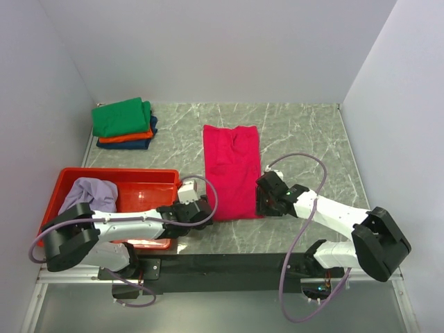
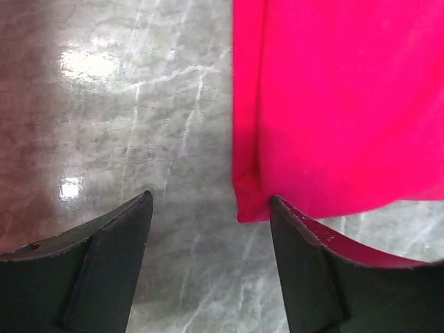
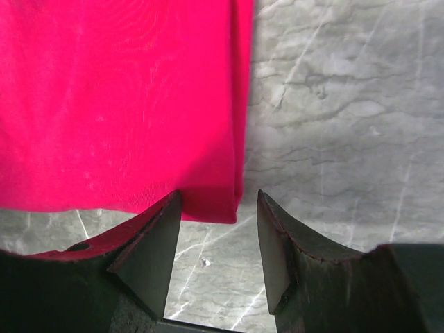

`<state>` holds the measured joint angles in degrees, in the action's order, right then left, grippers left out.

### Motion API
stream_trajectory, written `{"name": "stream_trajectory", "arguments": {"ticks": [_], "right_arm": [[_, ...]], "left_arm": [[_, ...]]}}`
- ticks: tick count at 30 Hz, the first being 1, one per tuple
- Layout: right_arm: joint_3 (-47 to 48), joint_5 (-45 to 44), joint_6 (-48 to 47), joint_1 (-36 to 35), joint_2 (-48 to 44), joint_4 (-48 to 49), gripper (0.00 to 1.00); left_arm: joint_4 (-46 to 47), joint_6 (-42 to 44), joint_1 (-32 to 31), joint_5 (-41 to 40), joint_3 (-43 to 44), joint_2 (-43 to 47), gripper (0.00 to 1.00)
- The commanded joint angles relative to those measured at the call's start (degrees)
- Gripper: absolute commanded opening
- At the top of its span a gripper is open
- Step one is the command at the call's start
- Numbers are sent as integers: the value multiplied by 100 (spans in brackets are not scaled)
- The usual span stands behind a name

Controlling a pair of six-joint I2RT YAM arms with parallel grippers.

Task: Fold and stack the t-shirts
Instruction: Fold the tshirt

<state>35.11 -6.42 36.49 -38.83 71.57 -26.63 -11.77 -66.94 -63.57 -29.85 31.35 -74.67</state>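
Open bench (image 1: pixel 305 132) right of the crimson-pink shirt (image 1: pixel 231 170) as far as the right wall. Clear lane also between shirt and folded stack (image 1: pixel 125 123) at far left. Near left blocked by red tray (image 1: pixel 125 171) with lavender shirt (image 1: pixel 89 193) inside. Both arms crowd the shirt's near corners: left gripper (image 2: pixel 209 198), right gripper (image 3: pixel 218 194). Walls on three sides
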Motion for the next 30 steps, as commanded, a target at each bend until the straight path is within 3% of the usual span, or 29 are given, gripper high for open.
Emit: {"name": "stream_trajectory", "arguments": {"ticks": [1, 9, 14, 30], "right_arm": [[-127, -70, 174, -125, 94, 211, 55], [-400, -79, 306, -204, 269, 360, 55], [-479, -70, 341, -248, 410, 475, 54], [-488, -123, 420, -388, 525, 475, 51]], "left_arm": [[228, -65, 46, -30, -24, -178, 73], [149, -47, 38, 31, 38, -390, 56], [455, 40, 38, 276, -33, -460, 50], [737, 128, 82, 646, 90, -793, 55]]}}
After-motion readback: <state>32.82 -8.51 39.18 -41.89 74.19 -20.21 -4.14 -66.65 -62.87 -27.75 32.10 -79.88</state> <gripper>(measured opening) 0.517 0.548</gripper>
